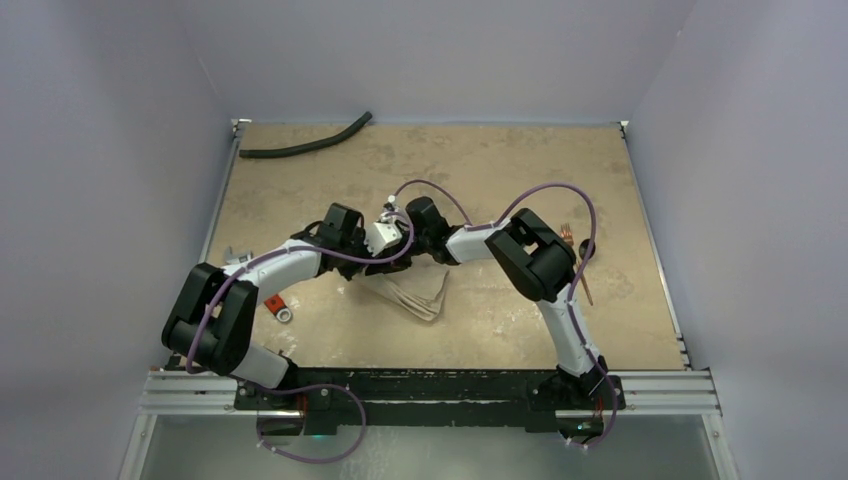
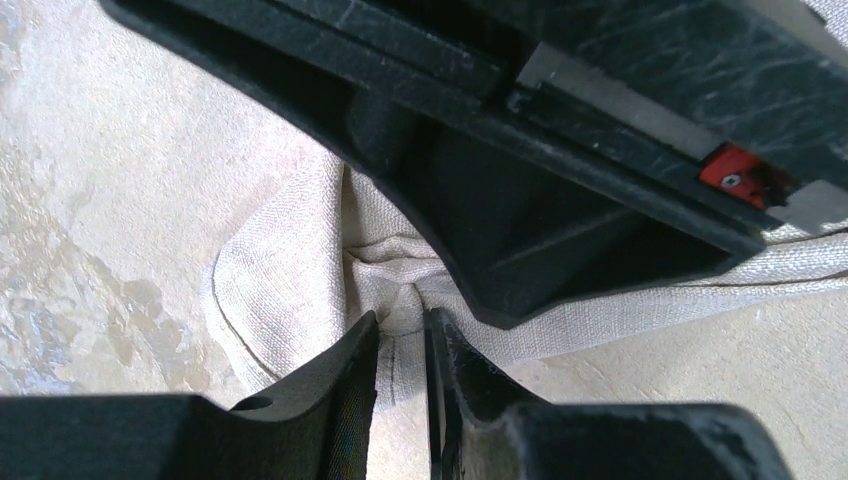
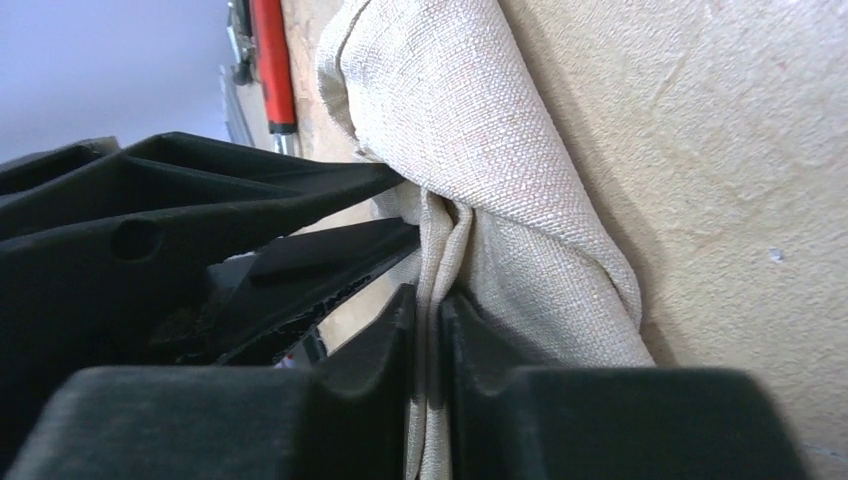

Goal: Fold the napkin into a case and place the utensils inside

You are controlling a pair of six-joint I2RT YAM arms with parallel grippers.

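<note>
The beige napkin [image 1: 420,295] lies partly folded in the middle of the table, under both wrists. My left gripper [image 2: 400,325] is slightly open around a puckered pinch of the napkin [image 2: 300,270], and the cloth gathers at its fingertips [image 2: 362,345]. My right gripper [image 3: 428,300] is shut on an upright fold of the napkin [image 3: 500,170]; its black body fills the top of the left wrist view. The two grippers stand tip to tip. The utensils lie at the right, half hidden behind my right elbow: a copper fork [image 1: 568,238] and a spoon [image 1: 587,256] with a dark bowl.
A long black curved hose [image 1: 305,145] lies at the far left corner. A red-handled tool [image 1: 277,305] rests near my left forearm and also shows as a red bar [image 3: 270,60] in the right wrist view. Grey walls close the table on three sides.
</note>
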